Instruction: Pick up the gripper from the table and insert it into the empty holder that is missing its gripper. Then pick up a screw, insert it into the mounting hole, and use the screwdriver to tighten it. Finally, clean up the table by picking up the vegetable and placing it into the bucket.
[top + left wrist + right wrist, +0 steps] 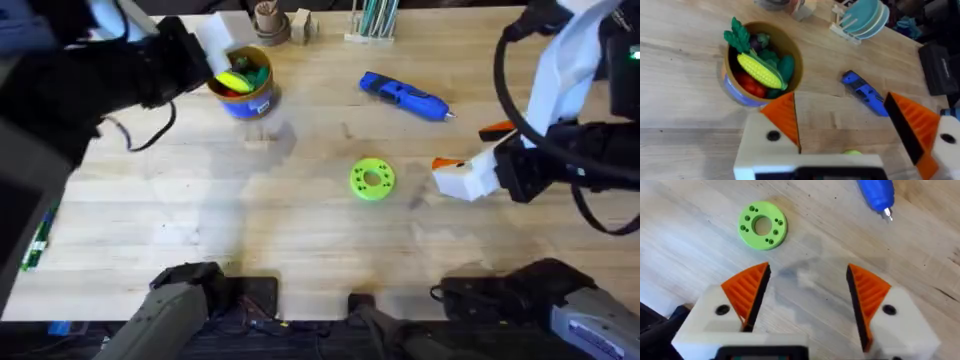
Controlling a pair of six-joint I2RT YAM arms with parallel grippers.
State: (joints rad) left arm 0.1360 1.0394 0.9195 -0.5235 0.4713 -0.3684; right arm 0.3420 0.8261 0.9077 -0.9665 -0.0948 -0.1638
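Observation:
The yellow vegetable (759,71) lies in the bucket (790,50) on top of green and red toy vegetables. My left gripper (847,122) hangs open just beside and above the bucket (258,100), with nothing between its orange pads (782,115). The blue screwdriver (402,95) lies on the table (200,220) at the back right, and its metal tip (886,213) points toward my right gripper. That right gripper (807,292) is open and empty, low over the table near the screwdriver (876,191). The loose gripper piece, the holder and the screw are out of view.
A lime-green disc with holes (372,180) lies mid-table, a short way left of my right gripper (472,146). A wooden cup (268,22) and a rack of teal plates (372,20) stand along the back edge. A green pen (35,240) lies at the left edge.

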